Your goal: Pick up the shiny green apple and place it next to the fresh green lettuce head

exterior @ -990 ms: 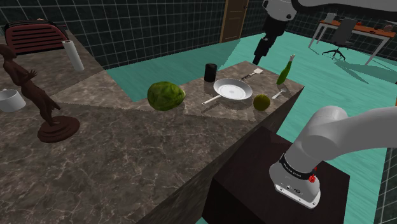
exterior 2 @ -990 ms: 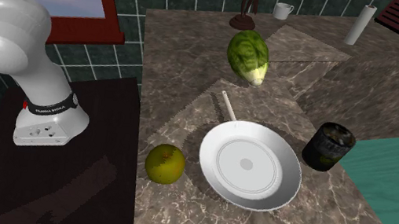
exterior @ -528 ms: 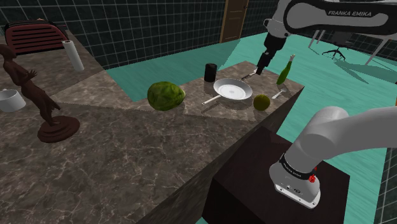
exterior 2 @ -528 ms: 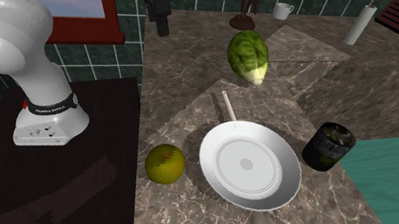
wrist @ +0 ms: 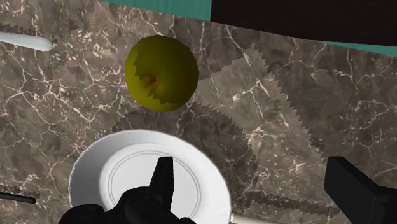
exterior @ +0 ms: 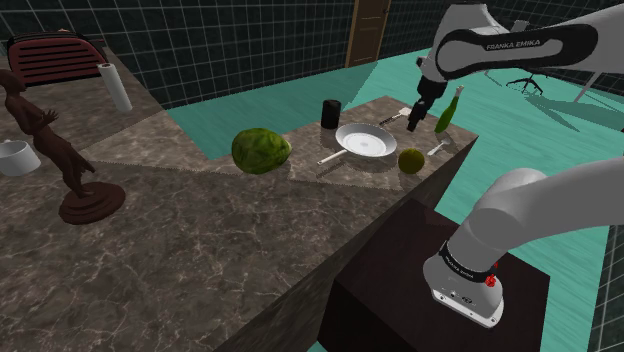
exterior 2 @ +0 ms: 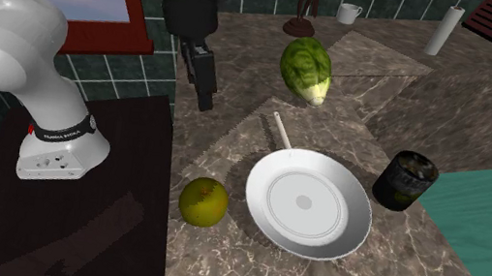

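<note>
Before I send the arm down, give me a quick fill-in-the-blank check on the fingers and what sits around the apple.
1. The fingers stand ___, clasping nothing.
2. The white frying pan sits between the yellow-green apple and the dark ___.
3. The pan's ___ points toward the lettuce head.

Missing words: open; cup; handle.
</note>
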Controlling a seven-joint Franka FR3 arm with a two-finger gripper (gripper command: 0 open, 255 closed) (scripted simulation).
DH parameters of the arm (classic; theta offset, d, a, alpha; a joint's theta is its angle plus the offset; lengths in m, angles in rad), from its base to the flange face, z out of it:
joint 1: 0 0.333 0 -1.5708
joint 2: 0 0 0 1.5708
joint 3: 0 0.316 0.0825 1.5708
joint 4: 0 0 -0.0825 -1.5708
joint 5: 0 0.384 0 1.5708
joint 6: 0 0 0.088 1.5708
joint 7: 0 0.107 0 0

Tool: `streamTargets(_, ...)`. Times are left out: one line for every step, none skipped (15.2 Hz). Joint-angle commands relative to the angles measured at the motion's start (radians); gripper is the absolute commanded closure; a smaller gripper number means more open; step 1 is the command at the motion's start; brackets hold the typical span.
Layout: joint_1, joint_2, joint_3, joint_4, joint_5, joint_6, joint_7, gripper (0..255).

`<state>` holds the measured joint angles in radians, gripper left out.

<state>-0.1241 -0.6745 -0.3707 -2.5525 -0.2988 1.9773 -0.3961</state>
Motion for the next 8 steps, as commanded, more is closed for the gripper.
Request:
streamTargets(-0.014, 0.037, -0.043, -0.015, -0.021, 0.048, -0.031, 0)
streamTargets(-0.019, 0.06, -0.065, -0.019, -0.03, 0.072, -0.046, 0)
streamTargets(-0.024, 0.085, -0.086, -0.021, -0.037, 0.097, -0.061, 0)
streamTargets(-0.028, 0.111, -0.108, -0.022, -0.043, 0.121, -0.077, 0)
streamTargets(-0.031, 0.138, -0.131, -0.022, -0.048, 0.147, -0.093, 0)
streamTargets(-0.034, 0.167, -0.153, -0.021, -0.052, 0.172, -0.109, 0)
streamTargets(-0.035, 0.197, -0.176, -0.019, -0.055, 0.197, -0.126, 0)
streamTargets(-0.036, 0.228, -0.199, -0.015, -0.055, 0.223, -0.144, 0)
